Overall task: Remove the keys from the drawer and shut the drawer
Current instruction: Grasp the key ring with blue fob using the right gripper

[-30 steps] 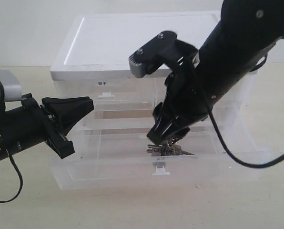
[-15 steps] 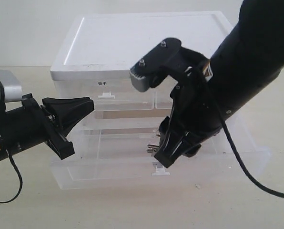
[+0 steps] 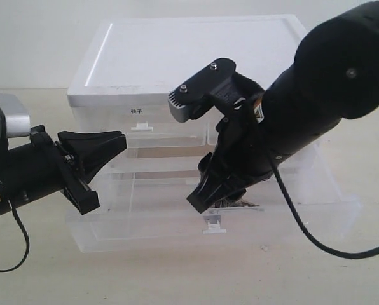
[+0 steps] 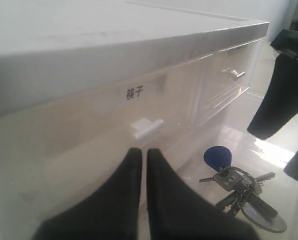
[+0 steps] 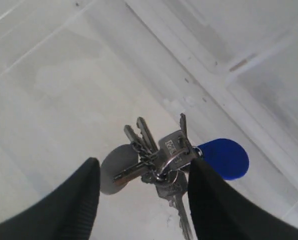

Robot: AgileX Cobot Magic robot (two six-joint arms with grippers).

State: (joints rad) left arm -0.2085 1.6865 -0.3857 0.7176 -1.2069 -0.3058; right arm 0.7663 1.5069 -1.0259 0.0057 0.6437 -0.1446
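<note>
Your right claw (image 5: 143,170) is released, its fingers partly open and holding nothing; the keys (image 5: 169,160) lie directly under it, on the floor of the pulled-out drawer (image 3: 145,232), near its front wall and just behind the white handle tab (image 3: 213,223); in the right wrist view the ring sits in the gap between the two fingers; the bunch's long axis runs from finger to finger, grey tag (image 5: 116,175) toward one side and blue fob (image 5: 224,157) toward the other, with the fob reaching past the finger on its side; so, as I judge it, you go straight down and squeeze on the ring, not the fob; your left claw (image 4: 140,152) is clenched on nothing, its tips pressed together, hovering in front of the cabinet (image 3: 189,57) at the labelled top drawer, farther from the keys than the right.
</note>
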